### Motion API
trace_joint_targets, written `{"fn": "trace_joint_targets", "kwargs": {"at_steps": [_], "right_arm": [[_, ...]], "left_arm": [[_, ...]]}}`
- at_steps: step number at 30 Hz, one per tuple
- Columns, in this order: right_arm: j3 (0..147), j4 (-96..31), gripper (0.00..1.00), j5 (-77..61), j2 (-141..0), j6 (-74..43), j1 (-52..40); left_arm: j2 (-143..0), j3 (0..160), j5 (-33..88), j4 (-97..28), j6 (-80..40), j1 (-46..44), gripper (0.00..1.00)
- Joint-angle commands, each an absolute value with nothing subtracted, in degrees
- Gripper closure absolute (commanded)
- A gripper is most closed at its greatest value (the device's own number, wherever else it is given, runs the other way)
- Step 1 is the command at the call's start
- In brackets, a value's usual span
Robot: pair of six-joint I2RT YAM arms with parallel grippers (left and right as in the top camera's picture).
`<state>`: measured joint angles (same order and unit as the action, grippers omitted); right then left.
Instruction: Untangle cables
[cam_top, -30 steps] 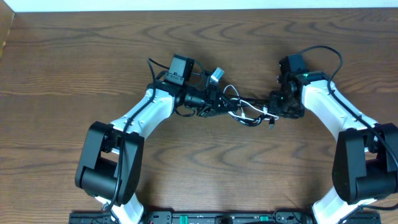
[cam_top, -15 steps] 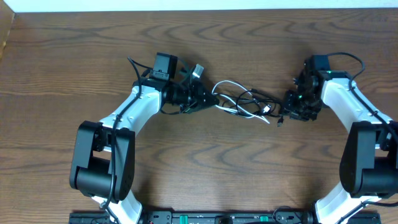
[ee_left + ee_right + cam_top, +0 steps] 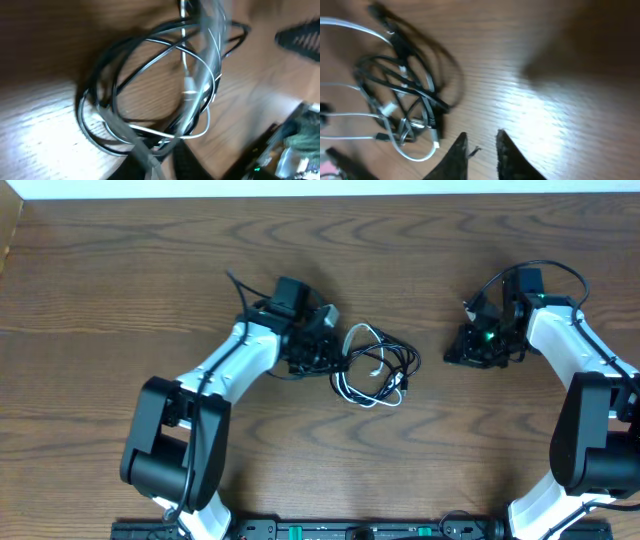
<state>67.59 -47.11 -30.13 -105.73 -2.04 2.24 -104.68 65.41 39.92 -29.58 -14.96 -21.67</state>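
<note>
Two looped cables (image 3: 375, 365) lie tangled on the worktop (image 3: 120, 270). Right pincer (image 3: 481, 145) stands slightly parted, empty; left pincer (image 3: 330, 352), beside the bundle, cannot be read. Each should draw a different cable outward, slowly.

1. The bench (image 3: 120, 280) is dark brown wood with wavy, darker grain lines. Both wrist views show a pale patch of glare on it.
2. The black cable (image 3: 402, 45) is glossy black, and the white cable (image 3: 355, 26) is plain white.
3. The left arm (image 3: 235, 360) and the right arm (image 3: 570, 345) have white shells, black joints and black wiring.
4. The right claw (image 3: 481, 147) has black fingers. A small green light (image 3: 488, 337) glows on that wrist.
5. A white band (image 3: 320, 187) runs along the bench's far edge.
</note>
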Motion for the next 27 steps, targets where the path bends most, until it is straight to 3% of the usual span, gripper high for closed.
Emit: {"fn": "trace_joint_targets", "kwargs": {"at_steps": [1,4,10,14,21,27], "right_arm": [[67.53,-45.41,0.79,-36.88,-105.21,1.19,1.19],[67.55,-41.78,0.70,-37.04,-104.12,1.17,-0.64],[67.55,-33.85,0.44,-33.21,-104.38,-0.75,-6.79],[67.55,-32.01,0.37,-27.03,-104.64,-1.21,-10.39],[67.48,-32.36,0.45,-22.37,-106.59,2.79,-13.91],[67.48,-32.51,0.71,-19.68,-108.12,3.51,-14.57]], "left_arm": [[-103.24,66.24,35.62,-29.67,-14.00,-22.79,0.67],[-103.24,66.24,34.87,-29.26,-15.57,-22.41,0.64],[-102.69,66.59,38.22,-28.47,-21.76,-17.41,0.58],[-100.42,66.63,43.13,-29.21,-21.69,-13.63,0.55],[-92.44,66.63,46.11,-31.73,-17.58,-11.33,0.49],[-87.59,66.63,46.09,-32.56,-17.63,-11.75,0.49]]}}
